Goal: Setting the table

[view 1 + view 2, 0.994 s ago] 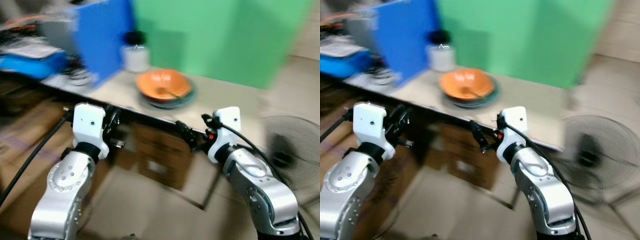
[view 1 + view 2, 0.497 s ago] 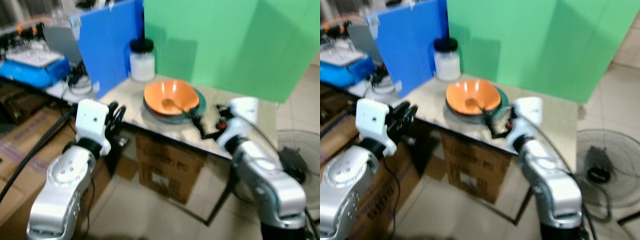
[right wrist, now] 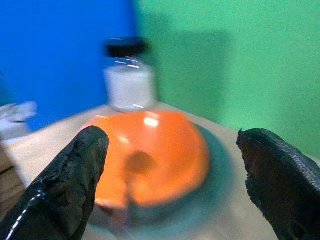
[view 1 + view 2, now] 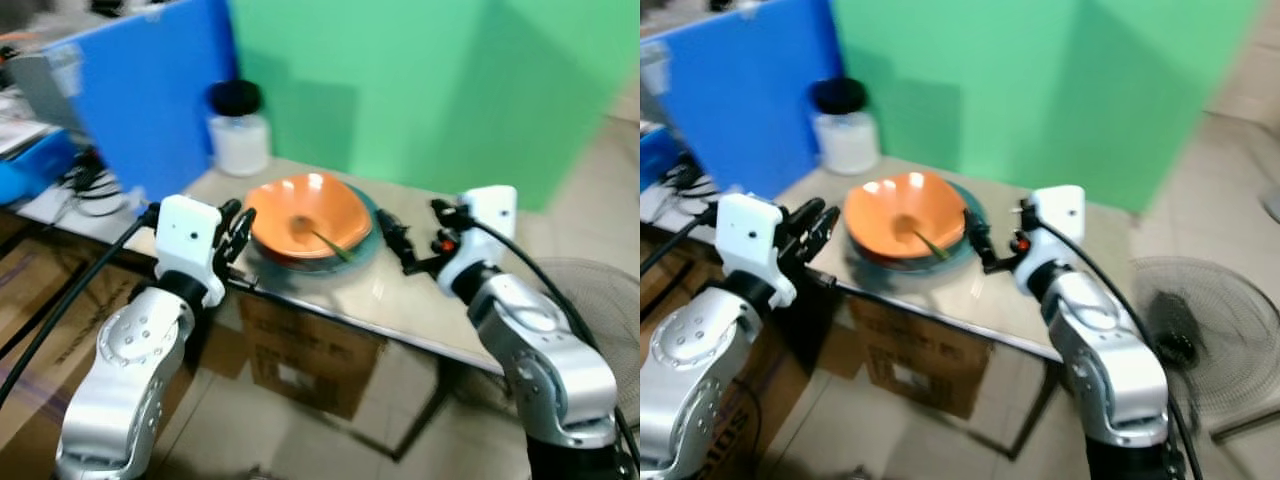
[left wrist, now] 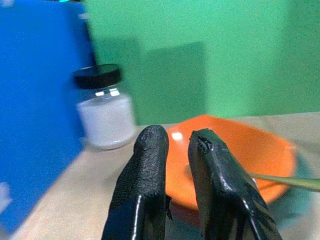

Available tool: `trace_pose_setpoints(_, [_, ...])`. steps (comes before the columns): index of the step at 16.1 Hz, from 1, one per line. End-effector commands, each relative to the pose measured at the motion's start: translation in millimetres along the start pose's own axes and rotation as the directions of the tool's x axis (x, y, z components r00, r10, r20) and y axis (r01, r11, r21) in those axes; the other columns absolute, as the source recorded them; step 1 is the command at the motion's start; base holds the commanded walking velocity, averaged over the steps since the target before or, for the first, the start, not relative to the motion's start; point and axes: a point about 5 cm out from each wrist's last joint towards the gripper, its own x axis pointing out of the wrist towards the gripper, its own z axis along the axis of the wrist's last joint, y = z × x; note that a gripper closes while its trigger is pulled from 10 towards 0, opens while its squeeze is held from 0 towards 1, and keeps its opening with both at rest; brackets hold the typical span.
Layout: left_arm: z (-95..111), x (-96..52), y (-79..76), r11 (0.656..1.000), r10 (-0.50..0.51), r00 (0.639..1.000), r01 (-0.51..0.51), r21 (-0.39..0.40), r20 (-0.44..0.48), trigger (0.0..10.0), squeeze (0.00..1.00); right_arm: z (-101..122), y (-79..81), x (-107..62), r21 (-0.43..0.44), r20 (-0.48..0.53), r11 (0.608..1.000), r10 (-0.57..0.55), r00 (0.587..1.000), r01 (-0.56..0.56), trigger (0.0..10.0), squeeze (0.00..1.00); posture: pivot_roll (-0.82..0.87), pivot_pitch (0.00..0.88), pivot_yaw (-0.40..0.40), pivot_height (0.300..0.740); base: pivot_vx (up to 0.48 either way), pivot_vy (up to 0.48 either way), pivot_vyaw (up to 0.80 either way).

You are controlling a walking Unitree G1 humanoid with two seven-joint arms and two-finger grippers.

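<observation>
The orange plastic bowl (image 4: pixel 307 213) (spoon inside) lies between both arms; the right end effector (image 4: pixel 397 243), fingers spread, is nearer than the closed left end effector (image 4: pixel 236 232).

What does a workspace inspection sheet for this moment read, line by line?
Surface: beige table, bare along its front edge.
Job's things: orange bowl sits on a teal plate; a spoon lies in the bowl.
Clutter: white jar with black lid behind the bowl.
Grippers: left gripper at the table's edge beside the bowl, fingers nearly together, holding nothing; right gripper beside the plate, fingers wide apart, empty.
Cables: black cable runs to the left arm; tangled cords at far left.
Surroundings: blue panel, green backdrop, cardboard box under the table, floor fan.
</observation>
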Motion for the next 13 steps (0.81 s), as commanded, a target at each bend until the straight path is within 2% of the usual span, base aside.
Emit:
trace_pose_setpoints(1, [-1.1,-3.7,7.3,0.999,0.039,0.999,-0.039,0.009,-0.007,10.0,0.00,-1.0,5.2,3.1,0.008,-0.005,1.000,0.030,1.000,-0.030,10.0,1.00,0.19,0.000,-0.029,0.740,0.368,0.000,0.00])
trace_pose_setpoints(4, [-1.7,-5.6,9.9,0.998,0.053,0.999,-0.053,0.016,-0.013,10.0,0.00,-3.3,6.1,7.5,0.016,-0.011,1.000,0.026,1.000,-0.026,10.0,1.00,0.21,0.000,-0.043,0.740,0.369,0.000,0.80])
trace_pose_setpoints(9, [-0.8,-7.2,6.0,0.999,-0.003,1.000,0.004,0.035,-0.022,10.0,0.00,-8.7,9.6,8.4,-0.012,-0.085,0.997,0.070,0.994,-0.071,10.0,1.00,0.21,0.000,-0.027,0.740,0.368,0.000,0.00])
trace_pose_setpoints(12, [0.7,-4.8,2.9,0.998,-0.053,0.998,0.054,0.045,-0.022,10.0,0.00,-10.7,7.8,7.1,-0.030,-0.146,0.998,0.050,0.988,-0.055,10.0,1.00,0.20,0.000,-0.017,0.740,0.349,0.000,0.00])
trace_pose_setpoints(13, [2.0,-4.1,0.3,0.995,-0.094,0.995,0.094,0.035,-0.013,10.0,0.00,-10.9,6.0,7.5,-0.081,-0.195,0.996,0.021,0.981,-0.038,10.0,1.00,0.19,0.000,-0.011,0.740,0.000,0.000,0.00])
